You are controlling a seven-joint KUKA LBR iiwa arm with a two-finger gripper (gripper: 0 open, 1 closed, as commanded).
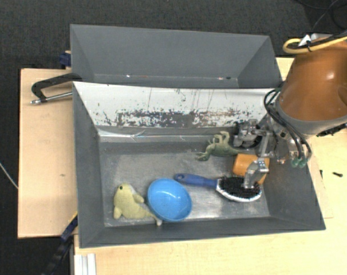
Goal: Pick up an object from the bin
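Note:
My gripper (253,177) hangs low at the right end of the bin floor, reaching in from the right. It sits right beside a small orange block (241,164) and just above the black bristle head of a blue-handled brush (238,189). The brush's handle points left along the floor. A green toy frog (218,146) lies just behind the orange block, near the back wall. I see nothing held in the gripper.
A round blue bowl-like shell (169,199) rests at the front middle of the floor, with a pale yellow plush animal (127,203) touching its left side. The arm's orange cover and cables hang over the bin's right wall.

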